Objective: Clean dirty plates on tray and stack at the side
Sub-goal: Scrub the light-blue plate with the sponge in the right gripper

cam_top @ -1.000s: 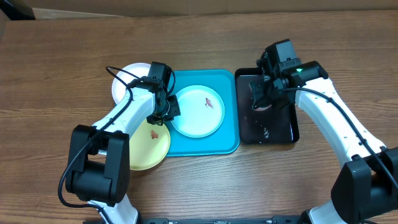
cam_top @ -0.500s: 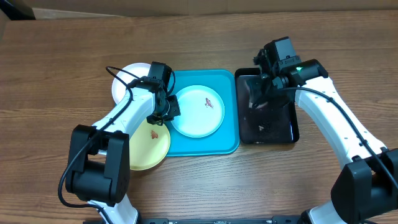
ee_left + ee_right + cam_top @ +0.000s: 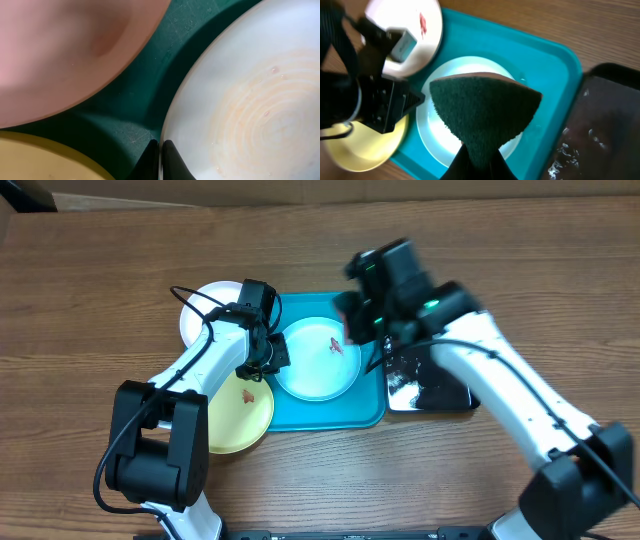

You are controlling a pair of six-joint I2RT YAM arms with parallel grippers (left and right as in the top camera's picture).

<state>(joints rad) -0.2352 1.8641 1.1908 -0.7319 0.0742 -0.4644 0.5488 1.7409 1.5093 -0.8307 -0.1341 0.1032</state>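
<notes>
The wooden bench (image 3: 100, 270) carries the turquoise tray (image 3: 335, 412) at its middle, with a smaller black tray (image 3: 445, 395) touching its right rim. The mint-blue plate (image 3: 312, 370) lies in the tray. The white plate (image 3: 200, 312) and the yellow-green plate (image 3: 232, 420) sit on the tray's left part. The left gripper (image 3: 160, 159) is clenched on the mint-blue plate's left rim, pinning it down. The right gripper (image 3: 476, 162) grasps a dark green sponge (image 3: 485, 112) and hangs over that plate, clear of its surface. A reddish smear (image 3: 335, 345) marks the plate's right half, and the other two plates each show one as well. The step in hand looks like the first scrub, with all three plates dirty and nothing stacked. The next move calls for lowering the sponge flat onto the smear and rubbing while the left grip keeps the plate from sliding. The right arm is blurred in the overhead view, so its fingers cannot be made out there. The left wrist view is too close to show any smear. The yellow-green plate overlaps the tray rim.
</notes>
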